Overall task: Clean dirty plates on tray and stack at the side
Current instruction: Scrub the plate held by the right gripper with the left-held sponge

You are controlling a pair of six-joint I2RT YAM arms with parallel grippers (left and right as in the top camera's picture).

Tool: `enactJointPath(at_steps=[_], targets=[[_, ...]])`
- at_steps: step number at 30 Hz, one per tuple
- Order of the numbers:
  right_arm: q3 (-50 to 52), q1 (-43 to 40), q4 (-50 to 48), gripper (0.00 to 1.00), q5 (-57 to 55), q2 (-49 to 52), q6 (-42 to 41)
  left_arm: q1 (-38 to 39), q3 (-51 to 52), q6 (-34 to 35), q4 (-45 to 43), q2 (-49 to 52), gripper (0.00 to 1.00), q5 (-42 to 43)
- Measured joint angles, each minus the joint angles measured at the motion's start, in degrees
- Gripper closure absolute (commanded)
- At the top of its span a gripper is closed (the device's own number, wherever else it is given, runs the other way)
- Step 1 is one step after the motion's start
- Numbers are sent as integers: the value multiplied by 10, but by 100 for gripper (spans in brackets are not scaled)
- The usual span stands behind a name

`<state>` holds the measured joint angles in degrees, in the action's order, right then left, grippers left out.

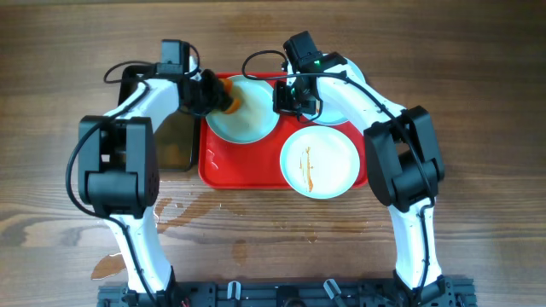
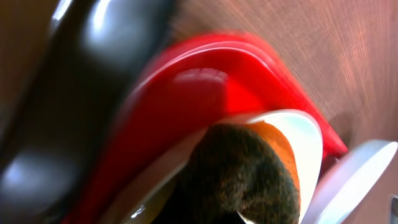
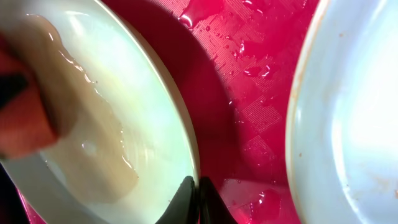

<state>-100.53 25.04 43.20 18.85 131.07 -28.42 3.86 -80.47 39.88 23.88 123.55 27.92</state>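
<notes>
The red tray [image 1: 230, 170] holds three pale plates. The back-left plate [image 1: 249, 124] is wet with brownish liquid [image 3: 93, 155]. My left gripper [image 1: 220, 96] is shut on an orange-brown sponge [image 1: 230, 102] pressed on that plate's left part; the sponge shows in the lower middle of the left wrist view [image 2: 242, 174]. My right gripper [image 3: 196, 190] is shut on the same plate's right rim [image 1: 286, 98]. A second plate [image 1: 334, 115] lies under my right arm, mostly hidden. A third plate [image 1: 320, 162] with brown-orange smears sits at the tray's front right.
A black pan [image 1: 175, 141] of brownish liquid stands just left of the tray, under my left arm. Water puddles [image 1: 171, 209] lie on the wooden table in front of the tray's left corner. The tray floor [image 3: 249, 93] is wet.
</notes>
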Motion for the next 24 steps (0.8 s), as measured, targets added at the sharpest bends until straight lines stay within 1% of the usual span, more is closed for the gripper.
enactJointPath(at_steps=[3,5,10,16,21,24], targets=[[0,0,0,96,0,0,0,-3,0,0,48,1,96,59],[0,0,0,96,0,0,0,5,0,-10,64,2,96,85],[0,-2,1,95,0,0,0,19,3,-45,69,3,96,103],[0,-2,0,96,0,0,0,-1,23,-56,83,-36,96,128],[0,-2,-6,95,0,0,0,-37,25,-66,87,-114,96,122],[0,-2,-14,94,0,0,0,-44,25,-68,119,-172,96,61]])
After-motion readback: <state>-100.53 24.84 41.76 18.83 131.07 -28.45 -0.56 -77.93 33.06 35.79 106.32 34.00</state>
